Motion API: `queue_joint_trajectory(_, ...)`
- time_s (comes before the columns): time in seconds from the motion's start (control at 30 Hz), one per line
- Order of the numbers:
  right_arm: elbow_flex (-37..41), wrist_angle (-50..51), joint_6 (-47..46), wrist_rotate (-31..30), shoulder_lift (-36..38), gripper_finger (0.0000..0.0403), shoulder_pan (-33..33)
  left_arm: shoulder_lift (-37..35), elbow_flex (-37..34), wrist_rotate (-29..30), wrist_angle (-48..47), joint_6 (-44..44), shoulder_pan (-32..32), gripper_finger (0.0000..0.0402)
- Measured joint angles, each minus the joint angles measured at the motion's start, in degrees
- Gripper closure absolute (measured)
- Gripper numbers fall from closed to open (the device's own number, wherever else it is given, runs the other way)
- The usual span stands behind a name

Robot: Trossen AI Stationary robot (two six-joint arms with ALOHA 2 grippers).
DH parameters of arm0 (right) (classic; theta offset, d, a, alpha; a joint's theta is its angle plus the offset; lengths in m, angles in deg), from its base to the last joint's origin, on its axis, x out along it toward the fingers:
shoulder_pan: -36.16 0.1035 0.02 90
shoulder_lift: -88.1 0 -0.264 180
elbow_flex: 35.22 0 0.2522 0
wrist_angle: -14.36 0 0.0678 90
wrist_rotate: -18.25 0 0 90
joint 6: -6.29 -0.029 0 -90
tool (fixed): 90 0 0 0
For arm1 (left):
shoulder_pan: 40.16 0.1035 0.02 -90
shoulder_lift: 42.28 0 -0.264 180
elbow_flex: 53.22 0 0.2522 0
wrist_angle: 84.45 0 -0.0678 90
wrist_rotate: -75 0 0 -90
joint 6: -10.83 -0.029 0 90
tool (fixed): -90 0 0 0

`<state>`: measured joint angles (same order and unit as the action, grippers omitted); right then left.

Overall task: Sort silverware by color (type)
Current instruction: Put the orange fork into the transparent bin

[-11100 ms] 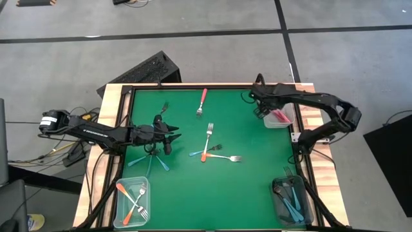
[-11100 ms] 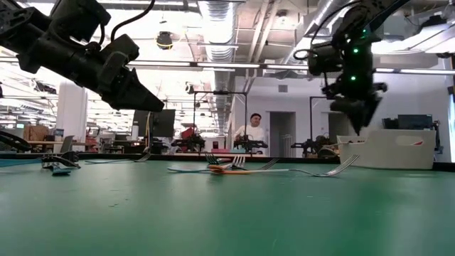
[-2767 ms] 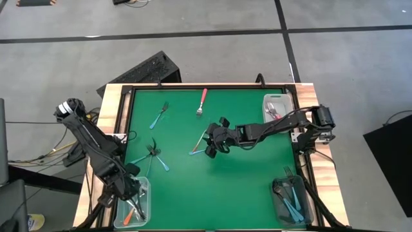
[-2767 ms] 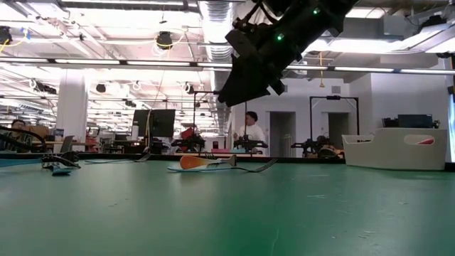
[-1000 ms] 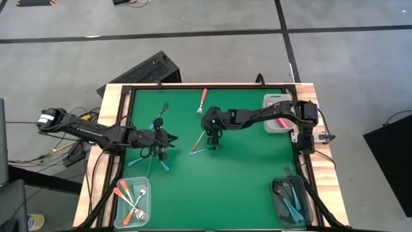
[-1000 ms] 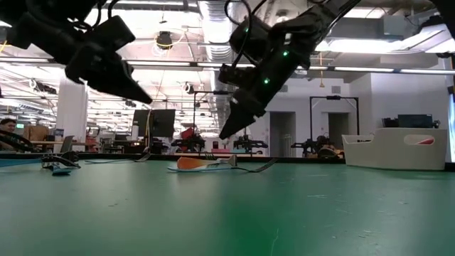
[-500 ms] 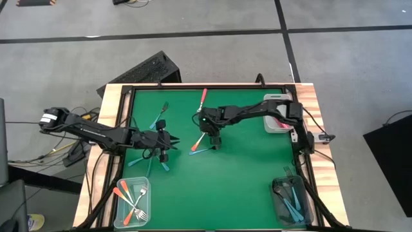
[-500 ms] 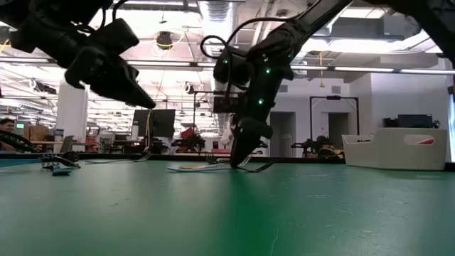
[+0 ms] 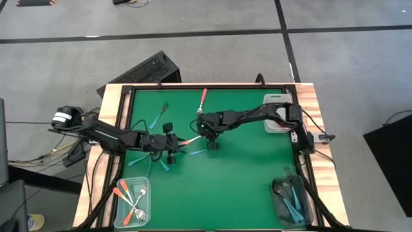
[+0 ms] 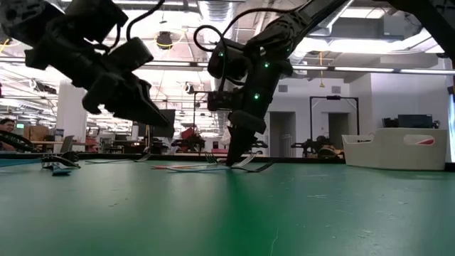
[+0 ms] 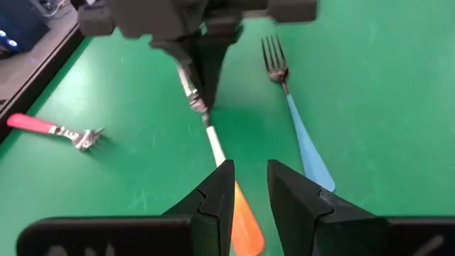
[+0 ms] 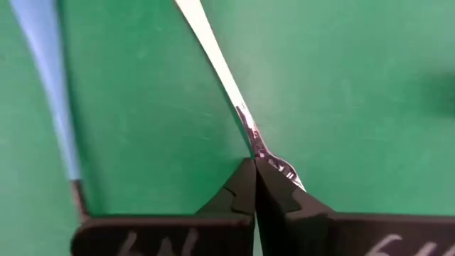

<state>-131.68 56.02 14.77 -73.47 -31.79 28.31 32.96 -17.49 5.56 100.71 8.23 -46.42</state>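
Near the middle of the green table (image 9: 244, 174), the right gripper (image 9: 205, 129) has its fingers pressed together on the metal neck of an orange-handled fork (image 11: 220, 160), pinching it just behind the tines. The left gripper (image 9: 171, 149) hovers over that fork's handle end with its fingers slightly spread around the handle. A light blue fork (image 11: 295, 121) lies just beside it, and a pink-red fork (image 11: 50, 128) rests apart.
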Motion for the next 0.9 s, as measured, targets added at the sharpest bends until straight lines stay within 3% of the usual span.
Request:
queue_joint_trajectory(0.1, 0.0, 0.0, -4.5, -0.8, 0.0, 0.0363, 1.0, 3.0, 0.0, 0.3, 4.7, -0.3, 1.3, 0.0328)
queue_joint_trajectory(0.27, -1.6, 0.9, -14.3, -1.4, 0.0, 0.0353, 2.0, 8.5, 2.6, -7.2, 6.6, 2.8, 6.7, 0.0328)
queue_joint_trajectory(0.37, -2.8, 0.5, -17.0, -1.6, 0.8, 0.0352, 2.8, 12.5, 5.4, -7.9, 6.9, 1.1, 8.5, 0.032)
queue_joint_trajectory(0.6, -3.3, 4.2, -20.3, -10.3, 4.6, 0.0351, 4.4, 22.6, 11.0, -8.4, 9.4, 0.1, 10.2, 0.0266)
queue_joint_trajectory(0.77, 1.1, 5.0, -21.9, -12.1, 9.9, 0.0351, 4.3, 28.1, 14.4, -10.3, 8.6, 0.0, 11.0, 0.0237)
queue_joint_trajectory(0.9, 8.4, 1.3, -24.9, -13.2, 15.6, 0.0351, 4.0, 30.6, 15.9, -10.8, 9.2, 1.9, 11.6, 0.0239)
